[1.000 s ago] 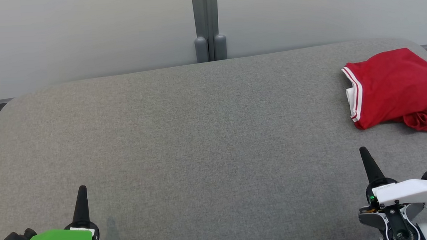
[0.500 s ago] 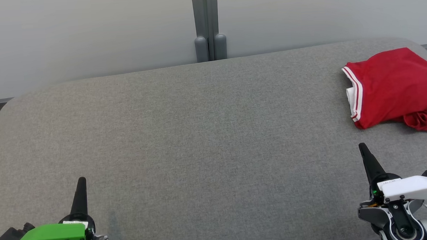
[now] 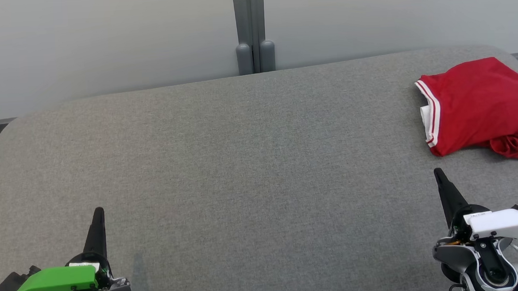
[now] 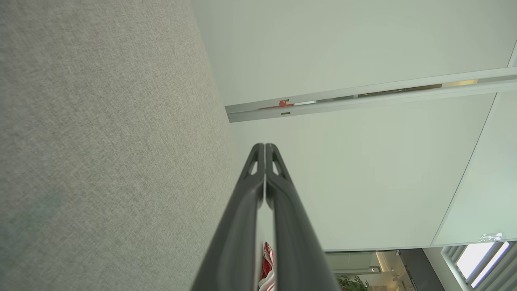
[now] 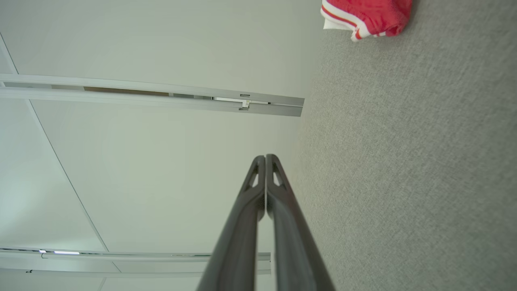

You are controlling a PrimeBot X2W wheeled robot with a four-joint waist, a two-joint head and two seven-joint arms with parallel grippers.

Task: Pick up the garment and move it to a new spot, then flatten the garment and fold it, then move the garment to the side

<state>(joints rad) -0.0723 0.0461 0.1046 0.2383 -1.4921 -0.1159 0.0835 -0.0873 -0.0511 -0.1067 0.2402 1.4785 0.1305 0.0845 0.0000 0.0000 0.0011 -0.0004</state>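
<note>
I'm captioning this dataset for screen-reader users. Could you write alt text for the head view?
A red fabric garment with white striped trim lies loosely folded at the far right of a grey cloth-covered table. The left gripper and right gripper, long dark fingers shut, hover at the near corners, holding nothing.

Head camera high above grey surface, wrist cameras low, rolled sideways, sharing garment
</note>
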